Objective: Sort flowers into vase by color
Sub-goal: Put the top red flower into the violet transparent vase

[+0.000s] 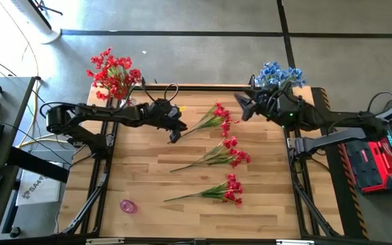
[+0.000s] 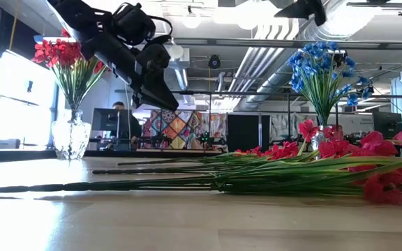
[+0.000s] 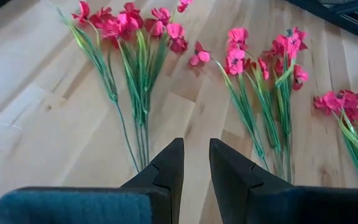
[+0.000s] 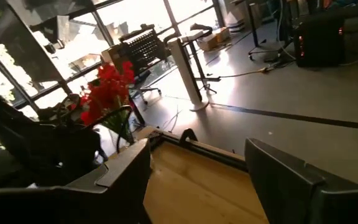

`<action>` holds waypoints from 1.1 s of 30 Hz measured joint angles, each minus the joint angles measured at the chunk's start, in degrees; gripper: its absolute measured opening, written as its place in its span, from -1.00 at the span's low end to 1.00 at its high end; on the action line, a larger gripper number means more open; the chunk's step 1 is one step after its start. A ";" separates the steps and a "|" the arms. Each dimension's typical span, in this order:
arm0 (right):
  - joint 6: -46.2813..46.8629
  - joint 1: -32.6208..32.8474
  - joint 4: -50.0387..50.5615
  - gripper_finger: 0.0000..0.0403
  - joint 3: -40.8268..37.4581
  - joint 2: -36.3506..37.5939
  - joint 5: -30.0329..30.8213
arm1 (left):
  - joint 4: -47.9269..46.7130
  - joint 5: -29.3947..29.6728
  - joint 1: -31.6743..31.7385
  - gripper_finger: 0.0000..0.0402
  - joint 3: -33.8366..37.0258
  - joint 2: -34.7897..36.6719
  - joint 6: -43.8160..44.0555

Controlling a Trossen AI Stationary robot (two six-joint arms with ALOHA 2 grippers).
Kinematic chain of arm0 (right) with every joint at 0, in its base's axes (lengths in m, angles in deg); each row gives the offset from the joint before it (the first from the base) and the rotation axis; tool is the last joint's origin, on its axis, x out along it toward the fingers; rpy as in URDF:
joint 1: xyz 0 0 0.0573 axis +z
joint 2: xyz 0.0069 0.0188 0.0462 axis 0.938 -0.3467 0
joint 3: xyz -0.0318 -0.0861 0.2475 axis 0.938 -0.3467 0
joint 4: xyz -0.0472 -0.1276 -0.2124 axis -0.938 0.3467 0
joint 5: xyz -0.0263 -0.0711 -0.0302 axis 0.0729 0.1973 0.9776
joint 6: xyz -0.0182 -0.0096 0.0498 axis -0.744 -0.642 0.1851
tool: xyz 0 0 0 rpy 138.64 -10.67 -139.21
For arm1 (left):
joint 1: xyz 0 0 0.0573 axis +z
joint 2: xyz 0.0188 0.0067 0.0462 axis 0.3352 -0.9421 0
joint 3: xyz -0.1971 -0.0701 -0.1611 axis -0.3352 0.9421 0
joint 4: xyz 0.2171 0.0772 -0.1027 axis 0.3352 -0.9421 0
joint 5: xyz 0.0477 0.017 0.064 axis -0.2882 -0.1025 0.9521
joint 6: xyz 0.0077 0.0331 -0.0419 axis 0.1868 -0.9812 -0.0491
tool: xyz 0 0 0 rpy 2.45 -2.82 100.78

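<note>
Red bunch, far-left corner: upright in a clear cut-glass vase [image 2: 70, 137], ribbed and bulbous, holding red flowers [image 1: 113, 73] on slim green stems.
Left claw [image 1: 175, 133]: dark, wedge-shaped fingers [image 3: 168, 167] parted by a narrow gap, gripping nothing, hovering above the stem ends of the farthest spray.
Pink ring [image 1: 128, 205]: small, round, near the front-left edge; possibly a roll of tape.
Counter [image 1: 141, 170]: pale wood planks, smooth, faintly glossy.
Loose sprays [image 1: 220, 154]: three lying flat mid-counter, thin green stems pointing left, red petal clusters to the right.
Right claw [image 1: 245, 107]: blunt dark fingers [image 4: 289, 177] spread wide, empty, raised near the far-right corner.
Blue bunch [image 1: 278, 74]: light blue flowers standing upright at the far-right corner, vase mostly hidden.
</note>
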 joint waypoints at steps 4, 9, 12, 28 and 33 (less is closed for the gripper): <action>0.40 1.31 -3.77 0.24 -0.01 -2.01 -1.88 | -0.01 0.14 -0.24 -0.69 0.00 0.00 -0.40; 0.42 3.20 -6.22 0.24 -0.02 -3.43 -2.94 | 0.55 0.17 -0.22 -0.68 0.00 0.00 -0.94; 0.78 4.50 -6.22 0.24 0.00 -4.15 -2.97 | 1.40 0.20 -0.22 -0.68 0.00 0.00 -0.94; 3.56 8.81 -12.97 0.24 -0.04 -12.19 -5.62 | 4.98 6.16 -0.17 -0.09 0.00 -1.40 -1.27; 5.59 8.81 -12.95 0.24 -0.04 -13.22 -8.62 | 6.30 6.12 -0.59 -0.08 0.00 -2.62 -2.08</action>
